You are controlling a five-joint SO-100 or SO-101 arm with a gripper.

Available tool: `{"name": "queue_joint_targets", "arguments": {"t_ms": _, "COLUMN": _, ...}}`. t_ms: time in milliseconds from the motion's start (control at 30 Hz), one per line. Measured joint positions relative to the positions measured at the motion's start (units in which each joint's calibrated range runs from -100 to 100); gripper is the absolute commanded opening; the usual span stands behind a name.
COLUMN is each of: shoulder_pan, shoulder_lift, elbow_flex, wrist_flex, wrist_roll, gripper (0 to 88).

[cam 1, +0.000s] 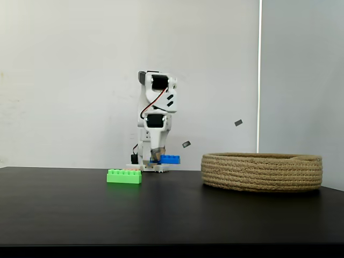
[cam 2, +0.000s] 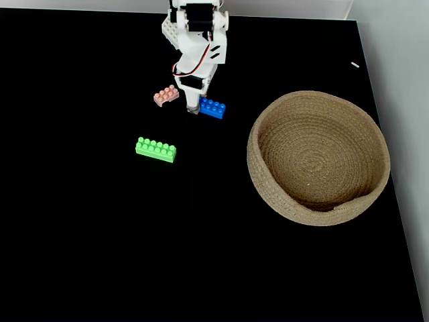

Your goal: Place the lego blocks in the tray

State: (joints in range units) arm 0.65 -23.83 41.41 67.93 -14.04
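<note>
The white arm folds down at the back of the black table. Its gripper (cam 1: 156, 157) (cam 2: 193, 107) is shut on one end of the blue lego block (cam 1: 170, 159) (cam 2: 213, 108), which hangs a little above the table and sticks out to the right. The salmon-pink block (cam 2: 166, 96) lies just left of the gripper. Nearer the front and to the left lies the long green block (cam 1: 124, 176) (cam 2: 155, 149), on its own. The tray (cam 1: 262, 172) (cam 2: 315, 218), a round coiled-rope basket, stands to the right with nothing inside.
The arm's white base (cam 2: 194, 20) stands at the table's back edge. A small pale scrap (cam 2: 354, 65) lies on the tabletop near the back of its right edge. Bare black tabletop (cam 2: 100, 235) spreads across the front and left.
</note>
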Motion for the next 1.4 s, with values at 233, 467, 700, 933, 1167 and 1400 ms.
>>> {"name": "queue_joint_targets", "arguments": {"t_ms": 233, "shoulder_pan": -12.30, "shoulder_lift": 1.61, "elbow_flex": -12.46, "wrist_flex": 0.49, "wrist_roll": -4.59, "gripper": 0.2}}
{"name": "queue_joint_targets", "arguments": {"t_ms": 467, "shoulder_pan": -23.13, "shoulder_lift": 5.77, "elbow_flex": -19.00, "wrist_flex": -6.74, "wrist_roll": -6.45, "gripper": 6.2}}
{"name": "queue_joint_targets", "arguments": {"t_ms": 700, "shoulder_pan": -27.69, "shoulder_lift": 8.82, "elbow_flex": -18.56, "wrist_flex": -17.62, "wrist_roll": -9.62, "gripper": 17.2}}
{"name": "queue_joint_targets", "arguments": {"t_ms": 933, "shoulder_pan": -29.40, "shoulder_lift": 9.58, "elbow_flex": -14.58, "wrist_flex": -21.44, "wrist_roll": -11.82, "gripper": 31.5}}
{"name": "queue_joint_targets", "arguments": {"t_ms": 1167, "shoulder_pan": -28.34, "shoulder_lift": 9.58, "elbow_flex": -12.99, "wrist_flex": -21.03, "wrist_roll": -10.70, "gripper": 31.7}}
{"name": "queue_joint_targets", "arguments": {"t_ms": 1400, "shoulder_pan": -17.67, "shoulder_lift": 7.38, "elbow_flex": -14.05, "wrist_flex": -7.88, "wrist_roll": -8.16, "gripper": 27.7}}
